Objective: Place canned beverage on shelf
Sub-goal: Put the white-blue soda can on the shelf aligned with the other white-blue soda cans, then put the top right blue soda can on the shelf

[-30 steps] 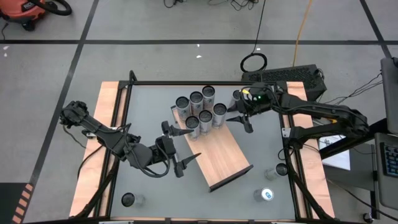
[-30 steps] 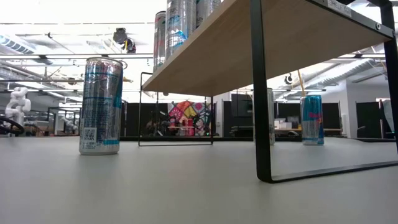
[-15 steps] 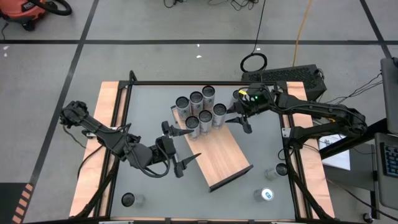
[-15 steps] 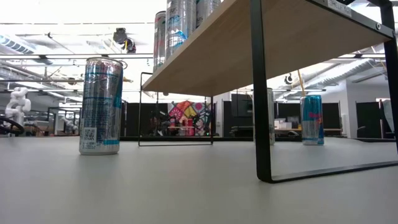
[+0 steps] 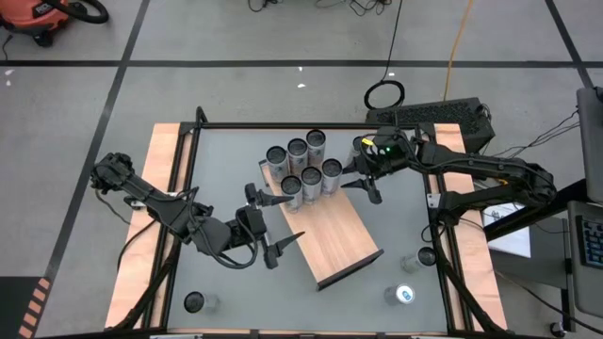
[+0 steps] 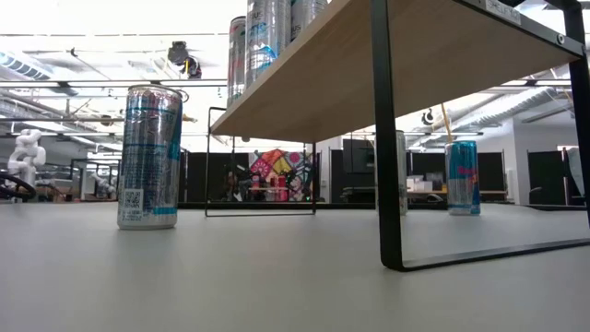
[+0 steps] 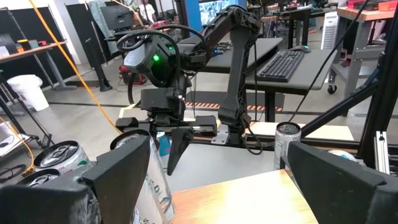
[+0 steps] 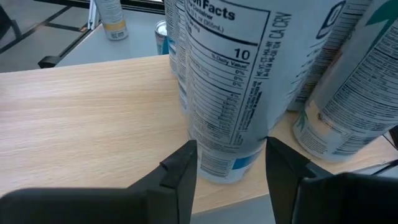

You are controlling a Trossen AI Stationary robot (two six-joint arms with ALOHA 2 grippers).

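The shelf [image 5: 344,240] is a light-brown board on black legs, lying slantwise across the table. Several silver cans [image 5: 297,148] stand upright in two rows on its far end. My right gripper [image 5: 349,179] reaches in from the table's right and is shut on the end can [image 5: 332,169] of the nearer row, by the board's right edge. That can [image 8: 230,81] fills the right wrist view. My left gripper [image 5: 294,218] hangs open at the shelf's left edge, nothing between its fingers [image 7: 124,174]. My right gripper pinches the can's lower wall [image 8: 208,152] between its two fingers [image 8: 180,174], one on each side. They come from the table's right, slanting a little downward. The can stands upright, its base [image 8: 227,177] on the shelf board [image 8: 93,112] near the board's edge.
Loose cans stand on the grey table: one near left [image 5: 193,301], two near right [image 5: 405,295] [image 5: 426,256]. The shelf's near half is bare board. In the low view its black leg [image 6: 383,138] stands in front, with cans [image 6: 149,157] [image 6: 463,177] on either side.
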